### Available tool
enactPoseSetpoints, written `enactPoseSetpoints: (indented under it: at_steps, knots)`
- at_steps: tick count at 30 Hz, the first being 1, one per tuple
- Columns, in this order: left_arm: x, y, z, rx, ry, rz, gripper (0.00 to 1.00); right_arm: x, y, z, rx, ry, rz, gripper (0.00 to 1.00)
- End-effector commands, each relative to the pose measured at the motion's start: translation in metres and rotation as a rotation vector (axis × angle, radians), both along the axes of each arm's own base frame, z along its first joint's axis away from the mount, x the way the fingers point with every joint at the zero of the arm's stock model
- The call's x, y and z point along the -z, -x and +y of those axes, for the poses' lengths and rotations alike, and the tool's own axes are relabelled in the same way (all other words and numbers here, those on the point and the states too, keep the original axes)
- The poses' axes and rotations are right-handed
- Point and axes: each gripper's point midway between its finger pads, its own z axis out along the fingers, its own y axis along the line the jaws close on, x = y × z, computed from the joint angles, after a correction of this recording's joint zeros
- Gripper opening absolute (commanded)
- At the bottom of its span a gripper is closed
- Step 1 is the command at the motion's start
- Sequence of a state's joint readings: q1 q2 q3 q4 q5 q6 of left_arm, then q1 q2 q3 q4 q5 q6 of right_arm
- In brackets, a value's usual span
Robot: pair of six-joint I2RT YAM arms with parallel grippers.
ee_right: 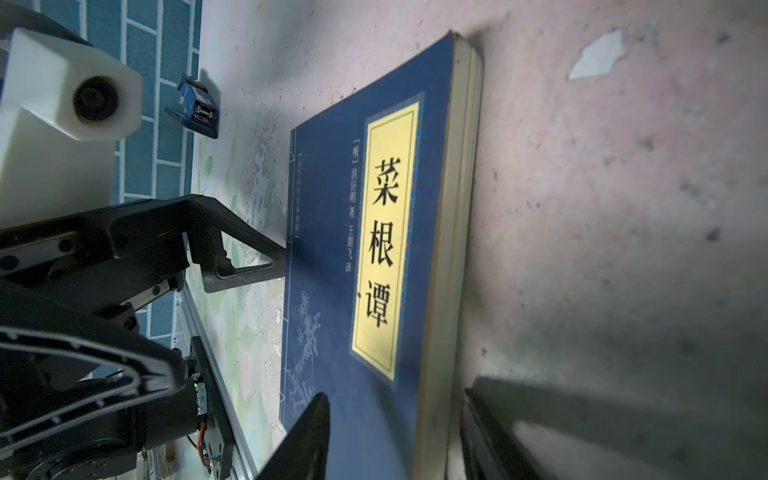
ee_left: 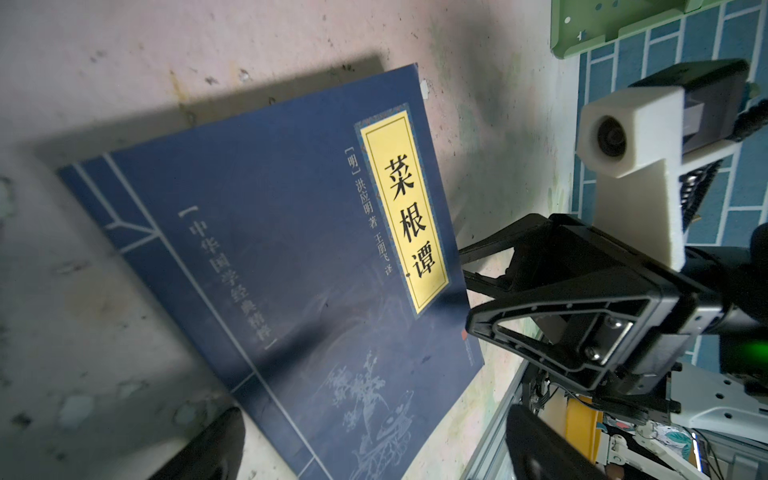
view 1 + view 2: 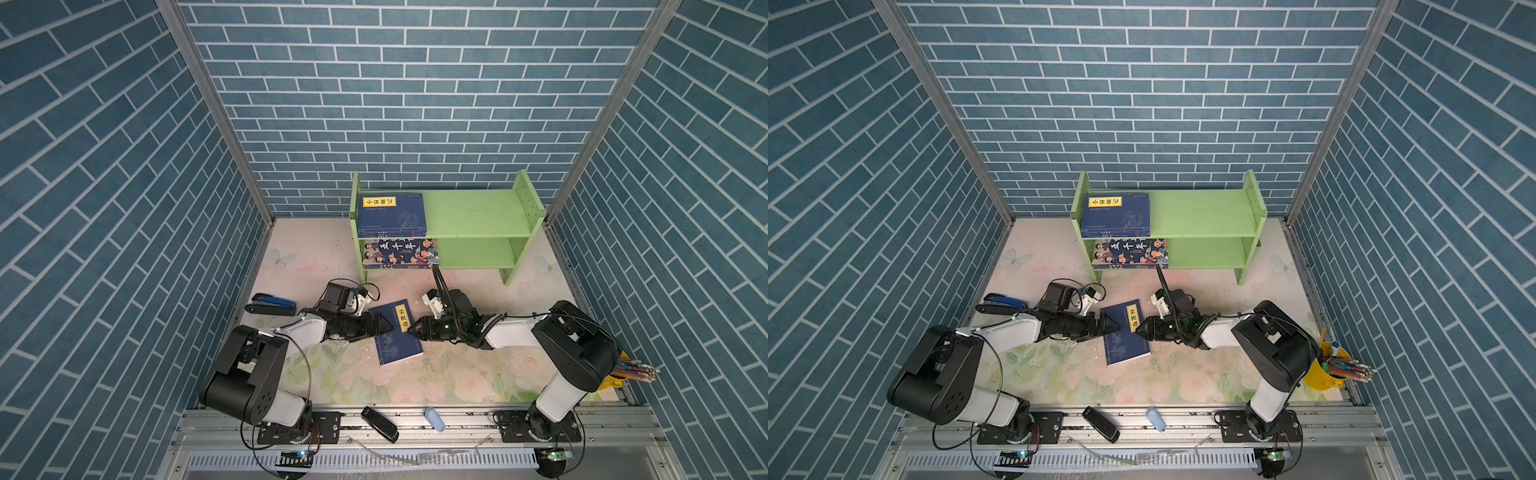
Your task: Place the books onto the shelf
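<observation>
Light green shelf. Navy book with a yellow label. Cartoon-figured book with a dark blue centre. Pale floral tabletop. Blue brick-patterned walls.

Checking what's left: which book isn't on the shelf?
The navy book flat on the table; the other navy one is on the shelf's top tier, the cartoon book below.

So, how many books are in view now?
3 covers show: one navy book on the shelf top tier, the cartoon book on the lower tier, a second navy book on the table. Others may hide beneath the navy ones.
</observation>
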State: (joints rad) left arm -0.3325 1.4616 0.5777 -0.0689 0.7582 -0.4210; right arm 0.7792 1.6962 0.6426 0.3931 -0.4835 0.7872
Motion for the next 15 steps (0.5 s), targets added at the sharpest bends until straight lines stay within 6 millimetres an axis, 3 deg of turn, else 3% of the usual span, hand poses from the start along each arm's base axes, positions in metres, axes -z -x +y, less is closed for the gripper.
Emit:
enactPoseSetpoints:
  at_steps: [1,9,15]
  knots:
    - [0.015,0.006,0.01,0.016,-0.086,0.005,1.0,0.009,0.007,-0.002,-0.001,0.025,0.058,0.51]
    - [0.012,0.013,-0.006,0.047,0.024,0.043,1.0,-0.005,0.007,0.011,-0.019,-0.054,0.072,0.48]
    - [0.005,0.014,-0.01,0.056,0.053,0.029,1.0,-0.014,0.009,0.014,-0.027,-0.072,0.064,0.37]
